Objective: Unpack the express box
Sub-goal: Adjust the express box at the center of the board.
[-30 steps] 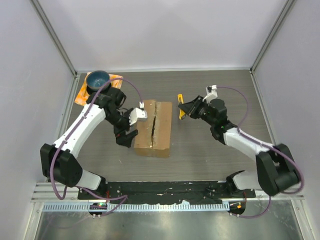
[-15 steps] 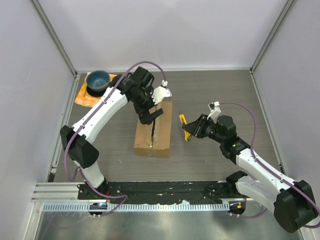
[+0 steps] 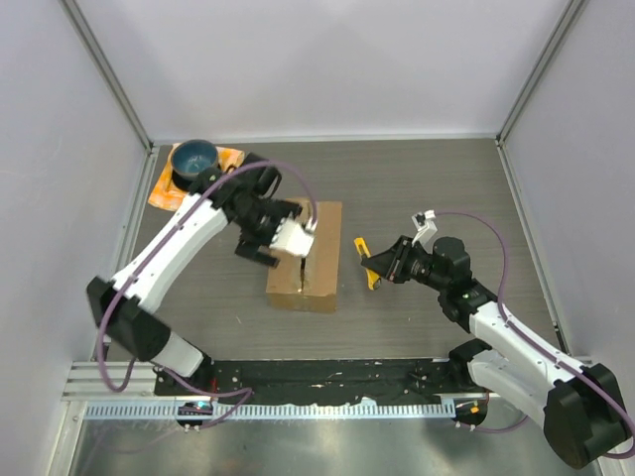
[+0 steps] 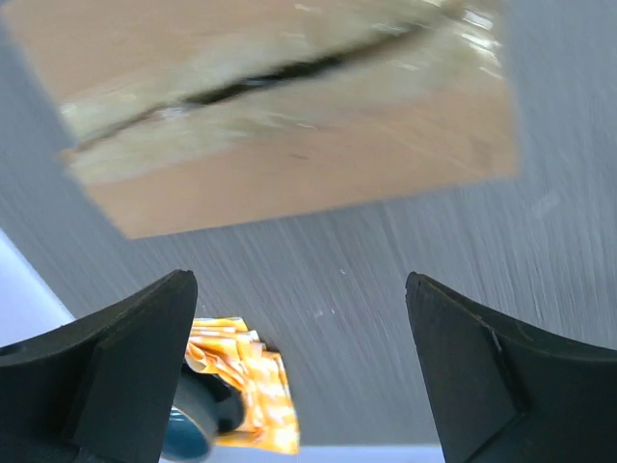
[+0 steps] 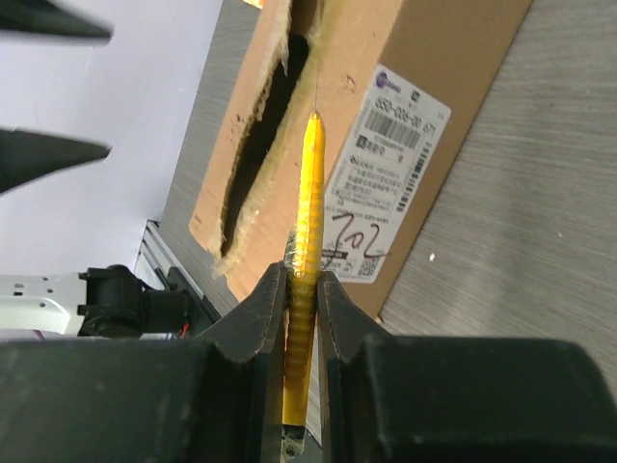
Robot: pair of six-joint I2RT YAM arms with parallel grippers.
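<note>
The express box (image 3: 319, 260), a brown carton, lies mid-table with its taped top seam slit open along its length. My left gripper (image 3: 259, 250) hovers open and empty over the box's left edge. In the left wrist view the box (image 4: 289, 164) fills the top and the open gripper (image 4: 299, 289) frames table, with the orange cloth and part of the blue bowl by the left finger. My right gripper (image 3: 380, 266) is just right of the box, shut on a yellow box cutter (image 3: 365, 262). In the right wrist view the cutter (image 5: 307, 241) points at the box (image 5: 386, 58) near its white shipping label (image 5: 395, 145).
A blue bowl (image 3: 193, 159) stands on an orange cloth (image 3: 164, 193) at the back left corner; both show in the left wrist view, the cloth (image 4: 246, 386) beside the bowl (image 4: 193, 424). Grey walls and metal posts enclose the table.
My left arm swung from the box's left side up to its far end, then back over its left edge. My right gripper carried the cutter nearer, along the box's right side.
</note>
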